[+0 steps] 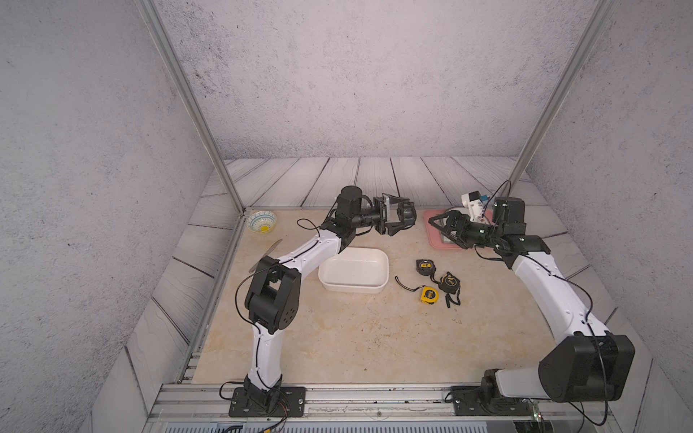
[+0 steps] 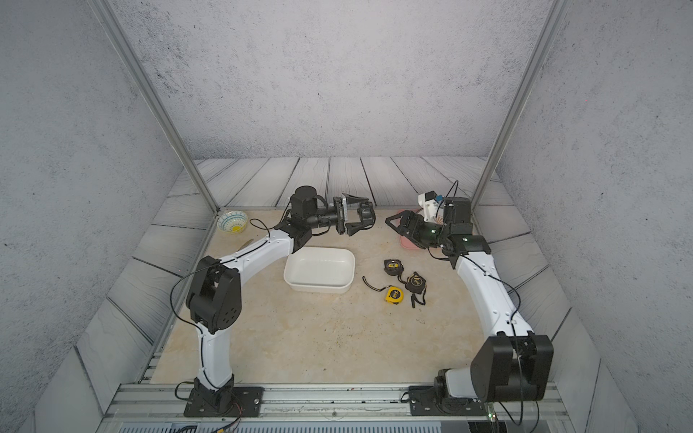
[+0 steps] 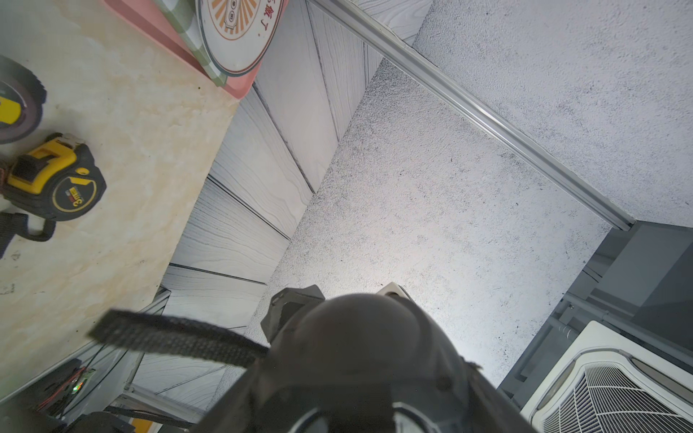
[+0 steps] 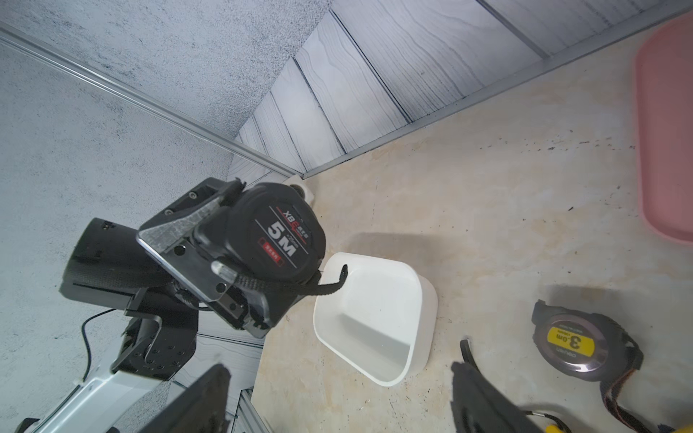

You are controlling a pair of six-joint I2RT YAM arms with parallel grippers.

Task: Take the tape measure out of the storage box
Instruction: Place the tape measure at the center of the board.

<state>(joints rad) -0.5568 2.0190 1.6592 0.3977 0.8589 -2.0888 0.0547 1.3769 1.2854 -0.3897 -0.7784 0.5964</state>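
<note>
My left gripper (image 1: 408, 214) (image 2: 369, 215) is shut on a black tape measure (image 1: 407, 216) (image 4: 277, 232) marked 5M. It holds the tape measure in the air, beyond the far rim of the storage box. The black strap (image 4: 300, 288) hangs loose. The storage box (image 1: 352, 288) (image 2: 318, 286) (image 4: 420, 322) is a white low-walled tub on the table; only its white floor shows inside. My right gripper (image 1: 437, 226) (image 4: 337, 405) is open above the left edge of a pink tray, with nothing between its fingers.
Three more tape measures lie right of the box: a black one with a yellow label (image 1: 425, 266), a black one (image 1: 449, 283) and a yellow one (image 1: 428, 294). The pink tray (image 1: 435, 241) is at the back right. A patterned bowl (image 1: 261, 222) and a knife (image 1: 268, 253) are at the left.
</note>
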